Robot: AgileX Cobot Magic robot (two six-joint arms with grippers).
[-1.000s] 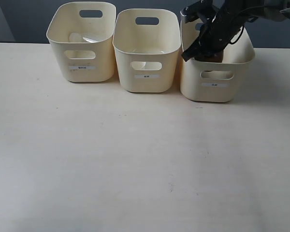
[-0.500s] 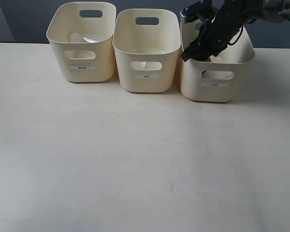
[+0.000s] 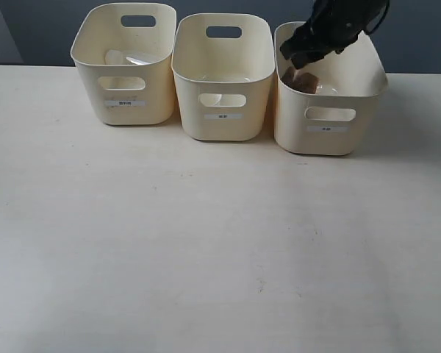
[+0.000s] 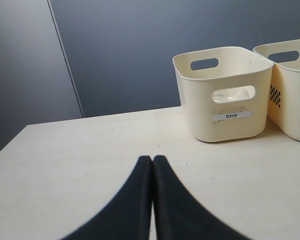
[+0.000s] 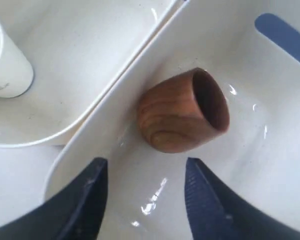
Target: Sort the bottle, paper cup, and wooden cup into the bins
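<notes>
While the right claw (image 5: pixel 145 170) hangs spread, the wooden cup (image 5: pixel 182 117) lies free below it.

We find wide room on the table (image 3: pixel 206 250) in front of the bins (image 3: pixel 223 121); that near stretch lies open to a gripper from either side. The three tubs stand in a row, rims touching or nearly so, so the only way in is from above. In the right bin (image 3: pixel 345 129) the wooden cup (image 5: pixel 182 110) lies on its side against the wall next to the middle bin (image 5: pixel 90 60), and the right gripper (image 5: pixel 145 165) hangs over that mouth, jaws apart. The paper cup (image 5: pixel 7 65) fills one end of the middle bin. The left gripper (image 4: pixel 152 200), fingers together, has bare table ahead up to the left bin (image 4: pixel 222 100).
</notes>
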